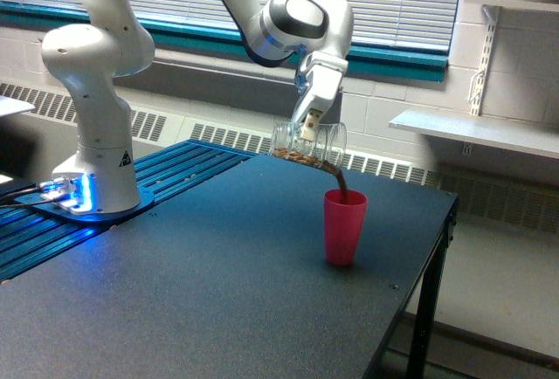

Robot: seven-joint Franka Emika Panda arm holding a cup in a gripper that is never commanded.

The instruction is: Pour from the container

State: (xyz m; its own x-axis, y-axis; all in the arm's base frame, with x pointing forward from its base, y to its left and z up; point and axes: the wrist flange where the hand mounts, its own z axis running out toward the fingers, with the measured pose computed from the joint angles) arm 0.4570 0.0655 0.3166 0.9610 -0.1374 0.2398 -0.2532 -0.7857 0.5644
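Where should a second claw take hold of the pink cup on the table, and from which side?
Grip the pink cup around its lower wall, coming in level from the exterior view's right. It stands upright with a plain tapered wall, and the tilted clear container is pouring granules into its mouth from above and the left.
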